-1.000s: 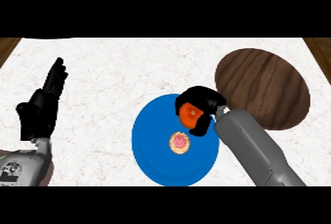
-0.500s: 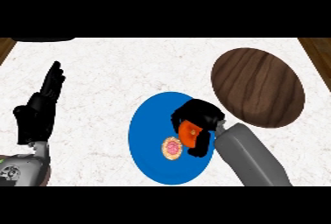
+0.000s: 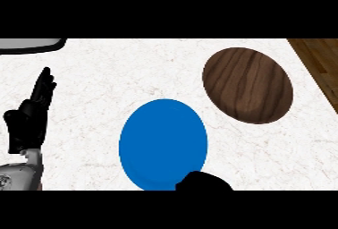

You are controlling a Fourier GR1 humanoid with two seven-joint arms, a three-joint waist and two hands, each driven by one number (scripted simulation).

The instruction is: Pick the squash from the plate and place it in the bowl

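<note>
The blue plate [image 3: 163, 143] lies bare at the centre of the counter. The squash shows nowhere in the head view. Only a black part of my right hand [image 3: 202, 181] appears, at the lower edge over the plate's near rim, and whatever it holds is hidden. The dark wooden bowl [image 3: 248, 84] sits up and to the right of the plate with nothing in it. My left hand [image 3: 30, 120] rests open at the far left, fingers pointing up.
A grey object's rim [image 3: 30, 43] shows at the top left corner. The counter's edge and a wooden floor [image 3: 319, 62] run down the right side. White counter surrounds the plate and bowl.
My right hand, curled round the orange squash over the plate, has pulled back to the lower edge. The squash and the small pink piece have left the plate. The left hand stayed put.
</note>
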